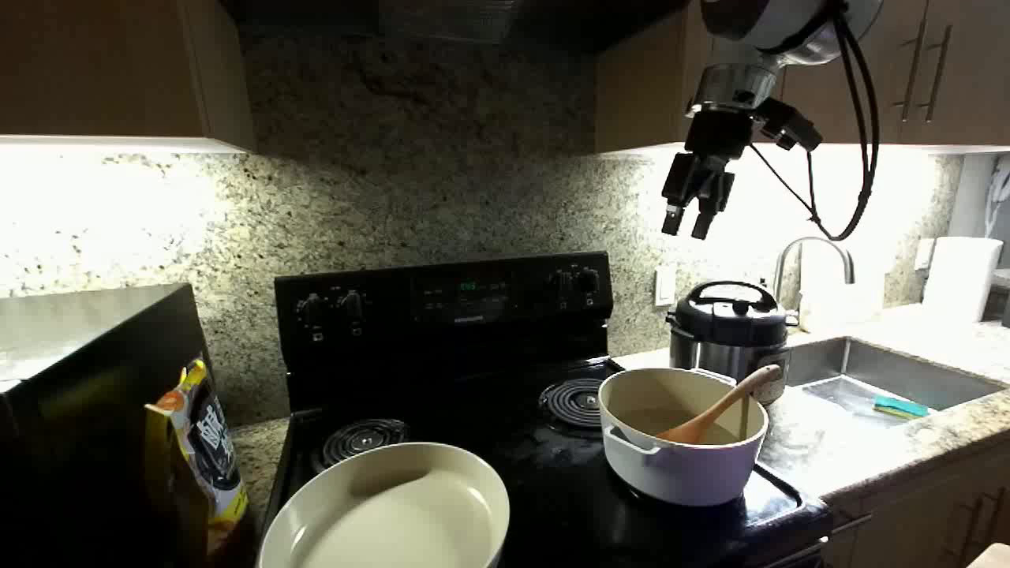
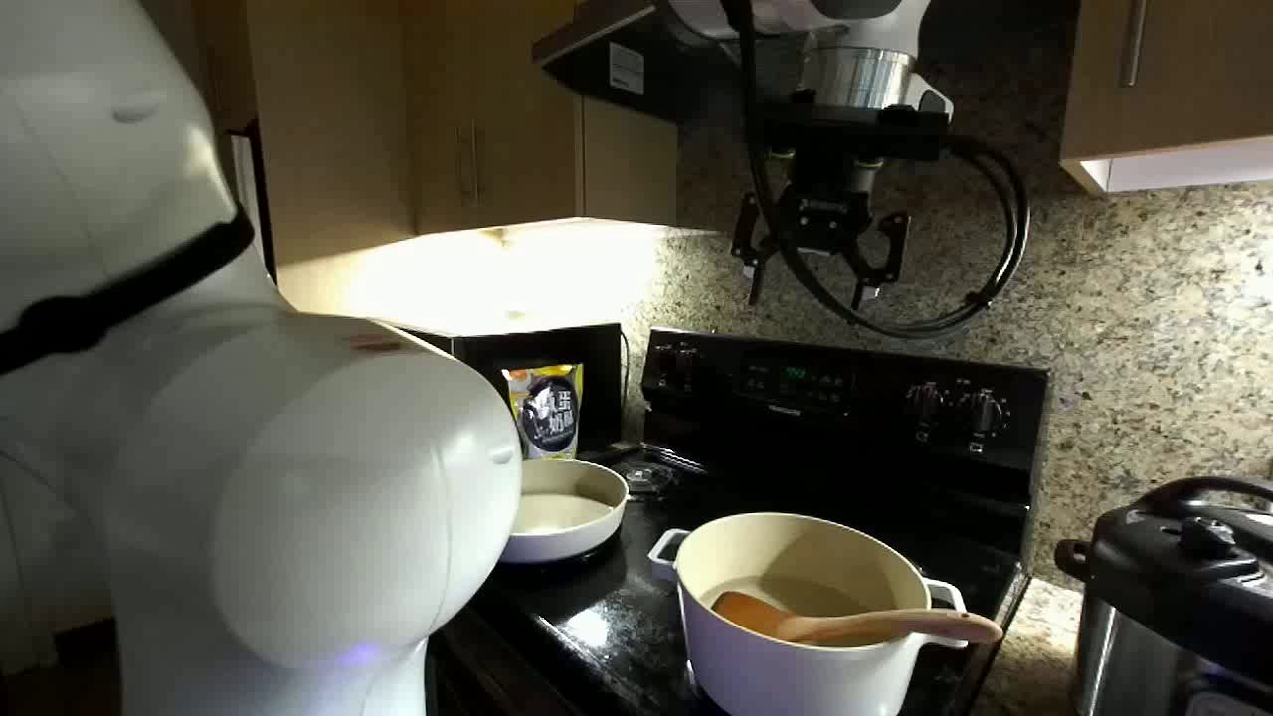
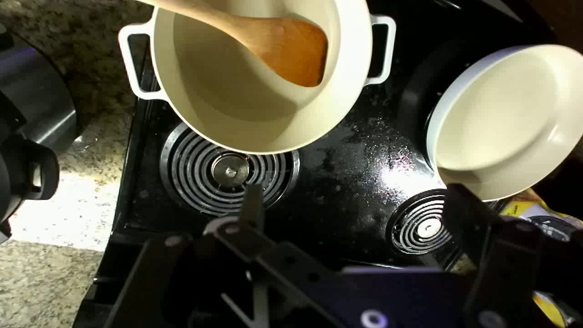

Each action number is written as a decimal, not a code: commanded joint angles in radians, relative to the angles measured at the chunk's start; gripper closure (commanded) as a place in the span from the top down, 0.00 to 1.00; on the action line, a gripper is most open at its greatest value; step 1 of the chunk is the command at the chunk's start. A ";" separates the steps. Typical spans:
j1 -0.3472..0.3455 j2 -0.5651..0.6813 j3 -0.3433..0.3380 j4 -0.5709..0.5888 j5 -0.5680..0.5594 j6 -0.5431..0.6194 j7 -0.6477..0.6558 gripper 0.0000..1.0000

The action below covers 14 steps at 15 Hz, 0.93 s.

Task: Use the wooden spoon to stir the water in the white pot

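Note:
The white pot [image 1: 678, 477] stands on the right part of the stove; it also shows in an exterior view [image 2: 796, 681] and at the top of the wrist view [image 3: 319, 120]. The wooden spoon [image 1: 714, 412] leans in it, its head inside and its handle over the rim; it also shows in an exterior view [image 2: 855, 625] and the wrist view [image 3: 287, 48]. The water [image 2: 811, 595] is a dim tan surface in the pot, barely visible. My gripper [image 1: 686, 225] is open and empty, high above the stove; its spread fingers show in an exterior view [image 2: 807, 292] and the wrist view [image 3: 355, 193].
A shallow cream dish [image 1: 410, 517] sits on the left of the black stove [image 1: 544, 489]. A black-and-steel cooker [image 1: 730, 331] stands behind the pot near the sink [image 1: 860, 359]. A yellow-and-black bag [image 2: 547, 410] stands by a dark box-shaped appliance. A range hood [image 2: 617, 70] and cabinets hang overhead.

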 commanded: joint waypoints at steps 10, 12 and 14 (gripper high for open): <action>-0.028 0.004 0.023 0.003 0.013 -0.004 -0.011 1.00; -0.023 0.040 0.004 0.026 0.100 -0.003 0.036 1.00; -0.030 0.083 -0.007 0.043 0.183 -0.003 0.082 1.00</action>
